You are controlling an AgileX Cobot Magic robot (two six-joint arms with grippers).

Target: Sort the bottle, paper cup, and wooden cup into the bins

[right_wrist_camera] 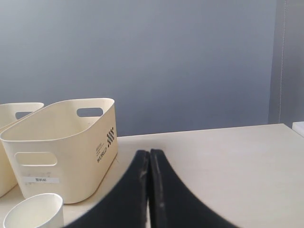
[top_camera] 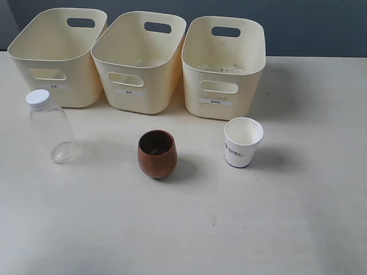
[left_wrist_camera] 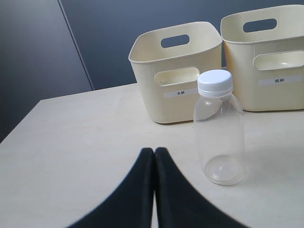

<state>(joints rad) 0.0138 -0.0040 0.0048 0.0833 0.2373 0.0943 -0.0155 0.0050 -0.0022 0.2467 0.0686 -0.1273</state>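
Three cream-yellow bins stand in a row at the back: left bin (top_camera: 57, 57), middle bin (top_camera: 137, 63), right bin (top_camera: 223, 69). The clear bottle (top_camera: 50, 127) with a white cap stands upright on the left, in front of the left bin. At the centre sits the reddish-brown wooden cup (top_camera: 157, 153). The white paper cup (top_camera: 243, 142) stands in front of the right bin. Neither arm shows in the exterior view. My left gripper (left_wrist_camera: 154, 151) is shut and empty, short of the bottle (left_wrist_camera: 219, 128). My right gripper (right_wrist_camera: 149, 153) is shut and empty, apart from the paper cup (right_wrist_camera: 34, 211).
The pale table (top_camera: 258, 223) stretches wide in front of the three objects. A dark blue-grey wall (top_camera: 309, 26) rises behind the bins. In the left wrist view the table's edge (left_wrist_camera: 19, 121) shows beside a dark panel.
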